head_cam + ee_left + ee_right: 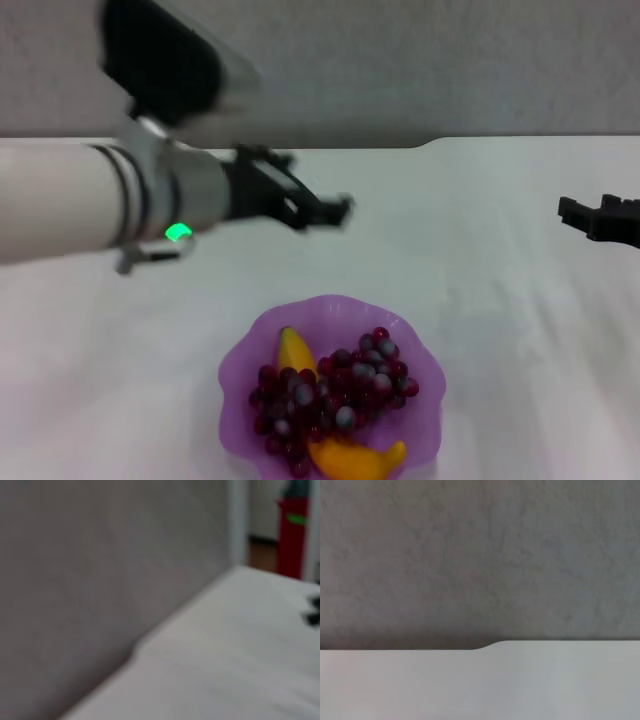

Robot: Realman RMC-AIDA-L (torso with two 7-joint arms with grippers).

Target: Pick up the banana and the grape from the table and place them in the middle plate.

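In the head view the purple scalloped middle plate (pixel 240 372) sits on the white table (pixel 500 300) near its front edge. The yellow banana (pixel 352 458) lies in the plate, with its other end (pixel 293 352) showing behind the grape bunch (pixel 335 400), which lies across it. My left gripper (pixel 330 212) hangs in the air beyond the plate, up and to the left of it, holding nothing I can see. My right gripper (pixel 590 216) is at the far right, low over the table.
The table's far edge with its shallow notch (pixel 425 145) meets a grey wall (pixel 400 70). The left wrist view shows the wall, the table (pixel 225 655), a red object (pixel 292 535) beyond it, and the right gripper (pixel 314 612) as a dark shape.
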